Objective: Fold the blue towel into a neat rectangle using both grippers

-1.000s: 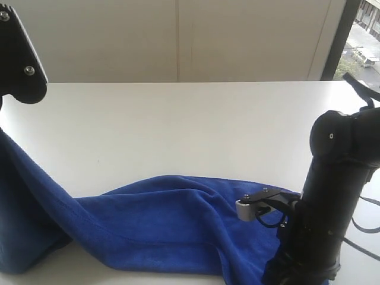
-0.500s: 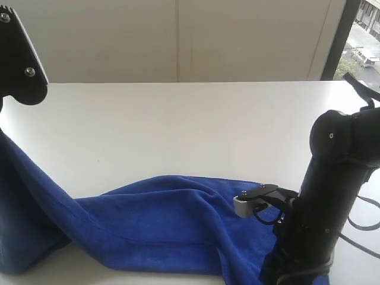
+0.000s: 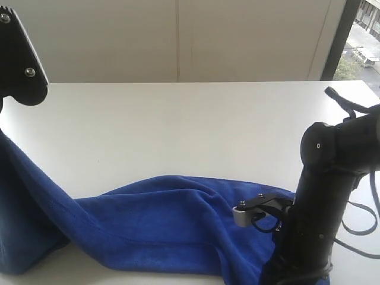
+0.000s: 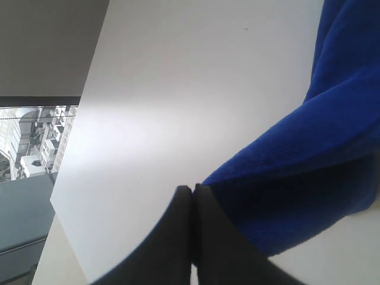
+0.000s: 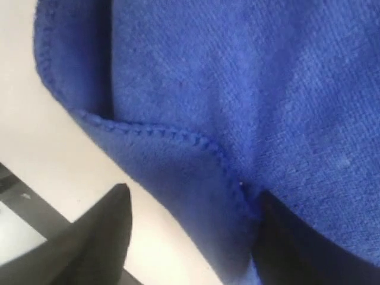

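The blue towel (image 3: 166, 219) lies crumpled along the table's near edge. Its left end rises steeply toward my left arm (image 3: 21, 59). In the left wrist view my left gripper (image 4: 192, 189) has its fingers pressed together, and the towel (image 4: 309, 148) hangs from their tips above the table. My right arm (image 3: 323, 196) stands over the towel's right end. In the right wrist view my right gripper (image 5: 193, 196) is open. One finger (image 5: 107, 228) is over the bare table and the other (image 5: 297, 249) is against the cloth, with the stitched hem (image 5: 178, 139) between them.
The white table (image 3: 196, 124) stretches back to a pale wall. Its near edge (image 5: 35, 208) shows right by my right gripper. A window is at the far right (image 3: 362, 41). Black cables (image 3: 356, 219) loop beside the right arm.
My right arm has leaned lower and slightly left over the towel's right end. The left arm and the lifted left end of the towel have not moved.
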`<act>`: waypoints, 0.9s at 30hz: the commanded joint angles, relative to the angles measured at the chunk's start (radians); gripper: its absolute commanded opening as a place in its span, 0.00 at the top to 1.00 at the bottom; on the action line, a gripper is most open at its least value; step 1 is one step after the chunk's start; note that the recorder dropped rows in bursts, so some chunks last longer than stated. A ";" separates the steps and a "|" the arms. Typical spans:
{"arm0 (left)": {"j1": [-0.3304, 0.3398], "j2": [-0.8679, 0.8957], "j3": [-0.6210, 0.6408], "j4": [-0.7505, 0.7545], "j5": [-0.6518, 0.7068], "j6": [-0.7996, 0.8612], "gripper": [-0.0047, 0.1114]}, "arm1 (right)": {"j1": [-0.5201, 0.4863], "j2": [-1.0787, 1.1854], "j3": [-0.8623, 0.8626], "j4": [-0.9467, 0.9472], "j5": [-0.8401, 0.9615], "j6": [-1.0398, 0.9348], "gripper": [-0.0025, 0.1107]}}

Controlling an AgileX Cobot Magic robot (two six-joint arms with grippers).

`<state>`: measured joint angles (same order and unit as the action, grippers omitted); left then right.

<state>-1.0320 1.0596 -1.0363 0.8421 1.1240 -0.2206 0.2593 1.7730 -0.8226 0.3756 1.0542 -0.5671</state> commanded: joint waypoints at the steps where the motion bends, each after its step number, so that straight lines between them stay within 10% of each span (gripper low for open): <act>1: -0.004 -0.013 0.004 -0.004 0.022 0.000 0.96 | -0.002 0.012 -0.004 0.020 0.059 -0.041 0.49; 7: -0.004 -0.013 0.004 -0.006 0.026 0.000 0.96 | -0.002 -0.021 -0.034 0.090 0.091 -0.124 0.55; 16: -0.004 -0.013 0.004 -0.006 0.026 0.000 0.96 | -0.002 -0.058 -0.042 0.068 0.103 -0.128 0.98; 27: -0.004 -0.013 -0.031 0.109 0.097 0.021 0.96 | -0.002 -0.210 -0.091 -0.128 0.124 0.040 0.98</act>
<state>-1.0320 1.0596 -1.0414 0.8992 1.1259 -0.2107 0.2593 1.6480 -0.8836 0.3384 1.1672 -0.6099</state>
